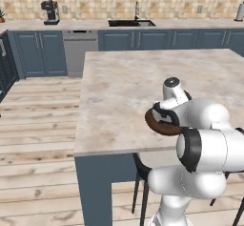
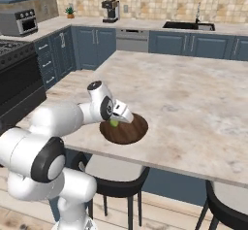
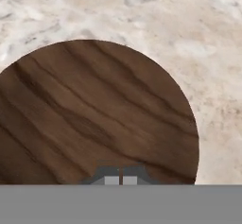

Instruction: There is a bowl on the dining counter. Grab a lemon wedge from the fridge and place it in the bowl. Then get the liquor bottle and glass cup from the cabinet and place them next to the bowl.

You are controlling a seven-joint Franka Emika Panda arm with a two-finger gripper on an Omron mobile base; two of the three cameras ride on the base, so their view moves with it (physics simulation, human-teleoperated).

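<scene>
Bowl (image 3: 94, 114) nearest the lens in hand view: dark brown wood grain, round, on beige marbled desk (image 3: 198, 29). Jaws (image 3: 120, 179) pressed together, tips side by side low over the bowl. Right base view: jaws (image 2: 116, 121) above the bowl (image 2: 127, 131), lemon wedge (image 2: 114, 123) yellow-green not held, lying in the bowl's left part. Left base view: bowl (image 1: 159, 124) mostly hidden behind the arm, wedge not visible. Bowl sits near the desk's (image 1: 124, 87) front edge, dark blue base below, black stools (image 2: 114, 183) tucked under. Room: wood plank floor (image 1: 38, 125), blue base cabinets (image 1: 40, 53), tan tile backsplash, sink (image 1: 131, 23), coffee machine (image 1: 50, 12), dishwasher (image 1: 80, 51). Right view adds toaster oven (image 2: 19, 21), black stove (image 2: 17, 73), small potted plant (image 2: 70, 11). No readable writing.
</scene>
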